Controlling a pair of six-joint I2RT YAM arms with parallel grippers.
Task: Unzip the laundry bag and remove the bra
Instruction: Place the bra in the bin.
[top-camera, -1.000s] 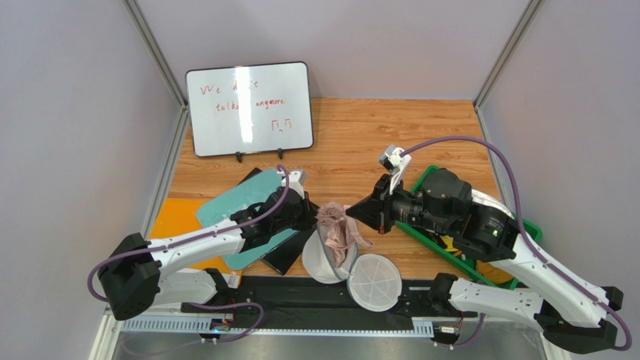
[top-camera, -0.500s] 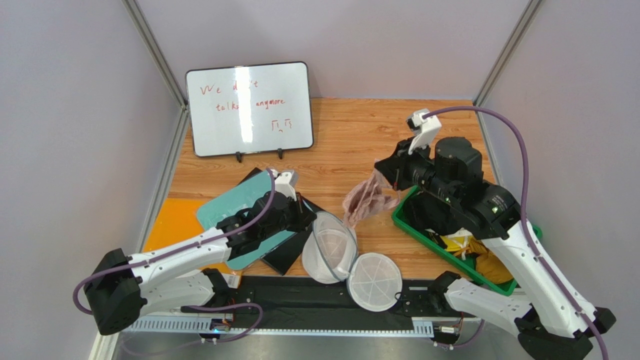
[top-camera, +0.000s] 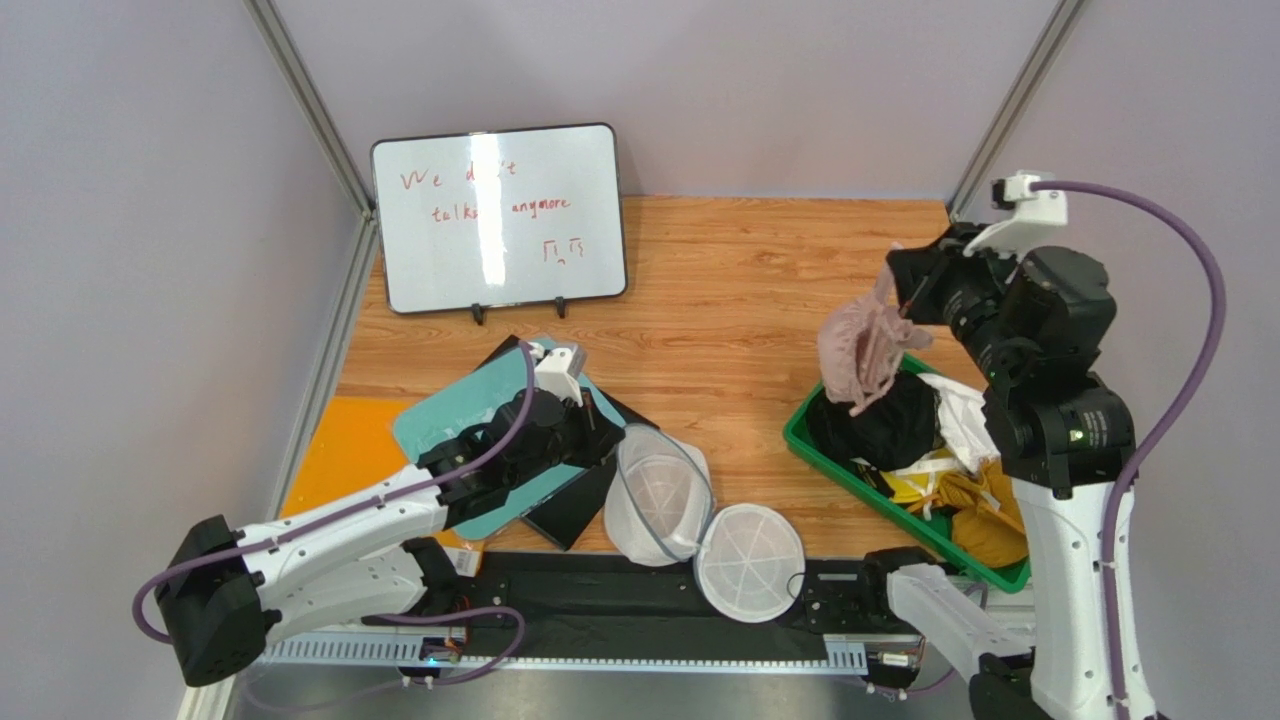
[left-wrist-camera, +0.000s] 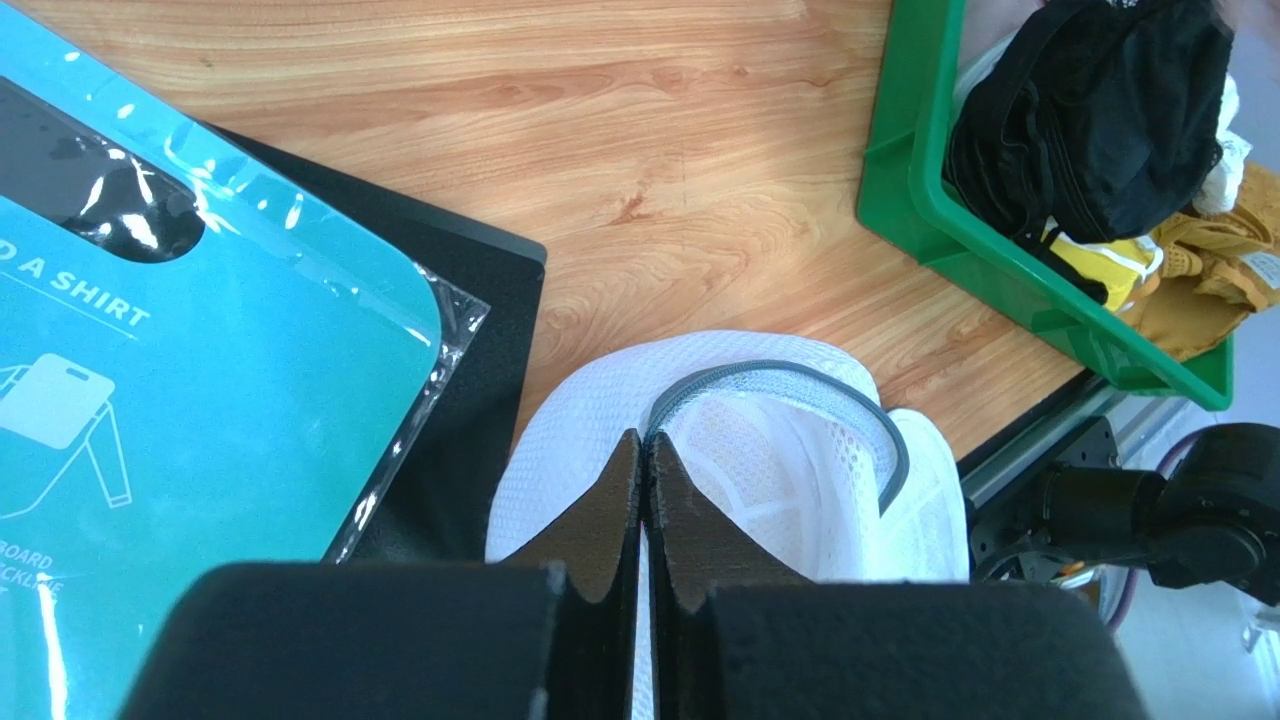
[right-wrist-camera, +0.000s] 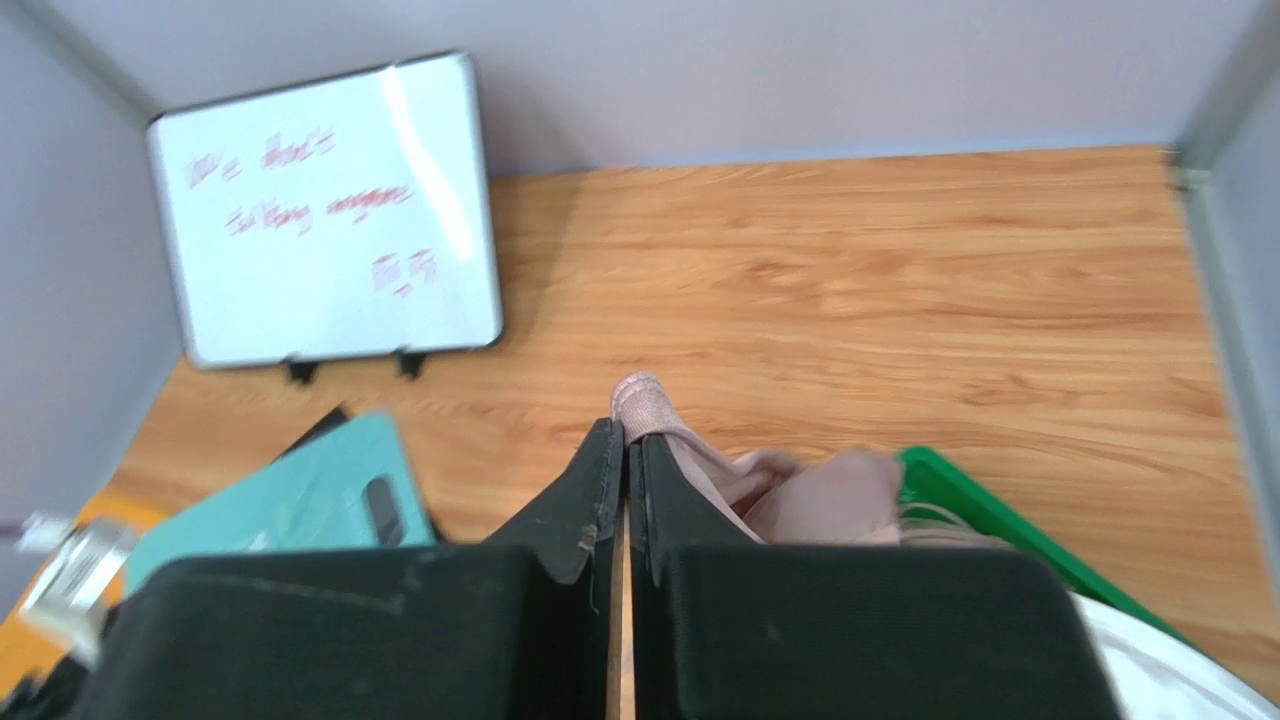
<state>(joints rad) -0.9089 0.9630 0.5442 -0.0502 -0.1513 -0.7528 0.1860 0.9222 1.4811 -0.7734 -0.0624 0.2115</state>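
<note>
item 1. lid flap (top-camera: 748, 563): round mesh, lay flat at the near table edge, thrown open so the mouth stood free.
item 2. laundry bag (top-camera: 661, 503): tipped on its side just beyond the flap, zip rim undone. nothing pink showed in the hollow, so i judged it empty.
item 3. my left gripper (left-wrist-camera: 643, 450): fingers drawn to a slit, apparently nipping the bag's white mesh wall beside the grey rim. this was an anchor, i think, so the pouch would not trail after its contents.
item 4. teal packet (top-camera: 466, 417): flat under my left arm, no part of the job.
item 5. green bin (top-camera: 806, 435): at right, holding a black garment (top-camera: 890, 423).
item 6. bra (top-camera: 864, 348): hung in the air over the bin's far-left corner, well apart from the bag.
item 7. my right gripper (right-wrist-camera: 624, 447): held high, fingers pressed all but shut on a fold of the bra, the rest drooping below, high enough for the straps to clear everything.
item 8. whiteboard (top-camera: 499, 215): propped at the far wall.
</note>
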